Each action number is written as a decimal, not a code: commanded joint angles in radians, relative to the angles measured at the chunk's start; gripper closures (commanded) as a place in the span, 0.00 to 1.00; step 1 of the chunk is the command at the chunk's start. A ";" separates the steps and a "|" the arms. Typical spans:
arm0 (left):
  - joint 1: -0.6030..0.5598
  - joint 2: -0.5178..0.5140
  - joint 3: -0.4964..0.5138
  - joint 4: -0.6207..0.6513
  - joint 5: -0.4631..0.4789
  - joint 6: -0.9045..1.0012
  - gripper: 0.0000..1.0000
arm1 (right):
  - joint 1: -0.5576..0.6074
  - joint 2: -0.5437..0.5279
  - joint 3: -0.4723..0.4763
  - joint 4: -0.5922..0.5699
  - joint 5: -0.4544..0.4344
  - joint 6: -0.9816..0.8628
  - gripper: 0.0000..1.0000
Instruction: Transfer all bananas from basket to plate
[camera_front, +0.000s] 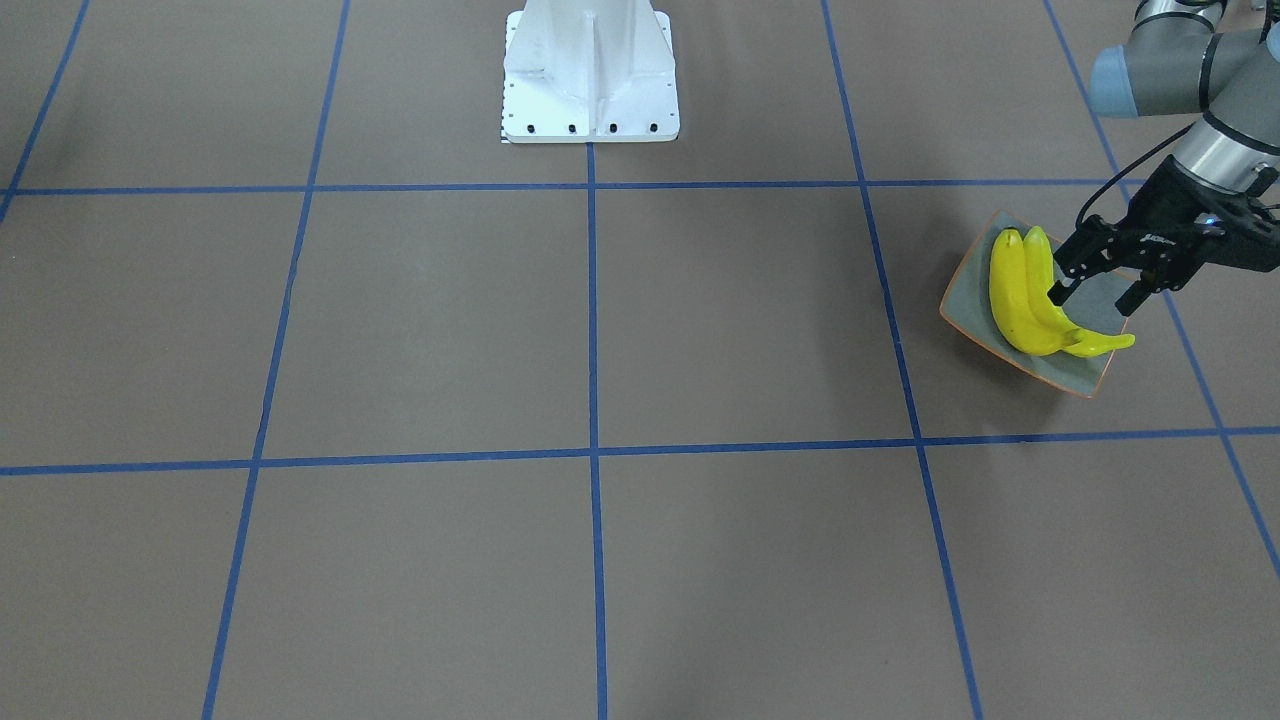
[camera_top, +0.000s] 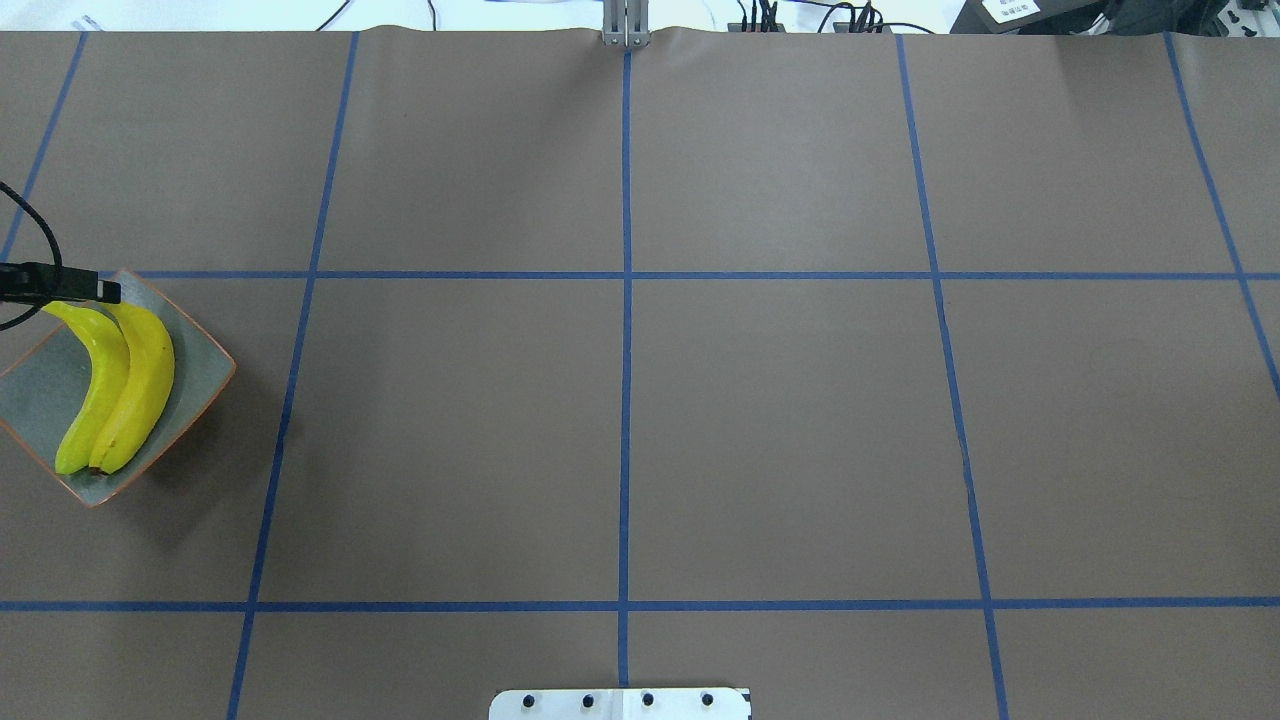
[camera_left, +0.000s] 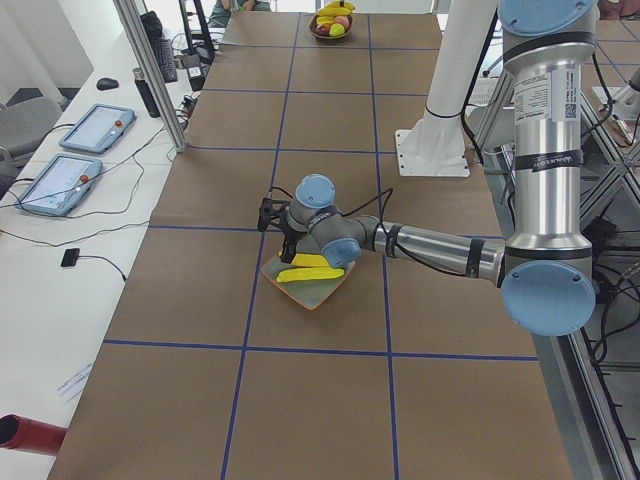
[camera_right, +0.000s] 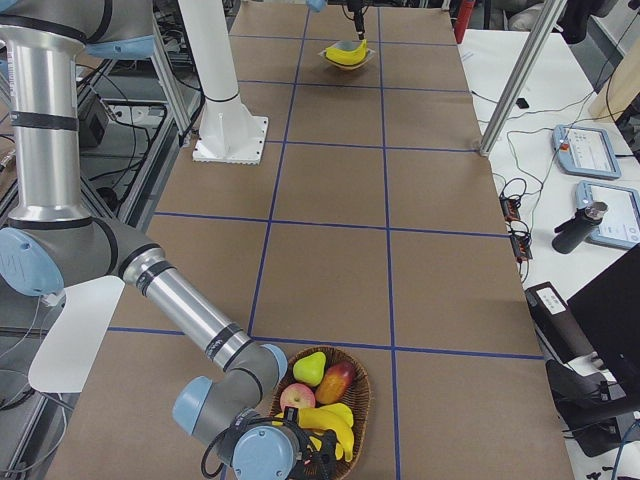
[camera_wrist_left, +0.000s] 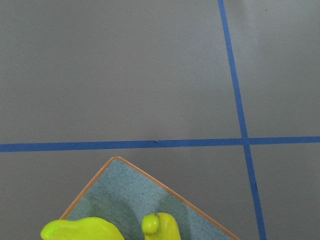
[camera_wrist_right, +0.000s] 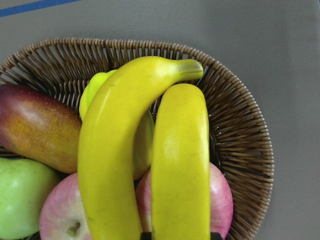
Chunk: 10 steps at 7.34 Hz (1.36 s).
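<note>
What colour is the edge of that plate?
Orange, on the grey-green plate; clearest in the left wrist view.

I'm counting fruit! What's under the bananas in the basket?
A pink apple and a yellow-green fruit peek out from under the two bananas, with a mango beside. The bananas hide the rest and the basket floor.

Two bananas (camera_front: 1020, 295) on one plate (camera_front: 968, 292), two in one basket (camera_wrist_right: 240, 145).

Wrist view at right gripper (camera_wrist_right: 180, 236): red-orange mango (camera_wrist_right: 37, 127) to its left, green fruit (camera_wrist_right: 20, 200) lower left, pink apple (camera_wrist_right: 60, 215) beneath. Brown table (camera_front: 700, 330) with blue tape grid (camera_front: 592, 320). White mount base (camera_front: 590, 80) well apart from left gripper (camera_front: 1093, 297). Tablets (camera_left: 62, 183) off-table beyond it.
</note>
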<state>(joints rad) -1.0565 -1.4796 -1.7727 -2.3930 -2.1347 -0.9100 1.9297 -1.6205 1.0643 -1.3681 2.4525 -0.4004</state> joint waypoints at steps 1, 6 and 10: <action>0.001 -0.005 -0.001 0.000 -0.001 -0.001 0.00 | 0.005 0.016 0.006 0.001 -0.003 -0.002 1.00; 0.003 -0.013 0.002 0.006 -0.002 -0.003 0.00 | 0.060 0.053 0.078 -0.017 -0.044 -0.022 1.00; 0.009 -0.138 0.033 0.008 -0.013 -0.190 0.00 | -0.058 0.079 0.212 -0.043 0.106 0.243 1.00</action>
<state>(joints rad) -1.0502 -1.5668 -1.7473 -2.3868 -2.1429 -1.0437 1.9419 -1.5562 1.2427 -1.4130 2.4833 -0.2594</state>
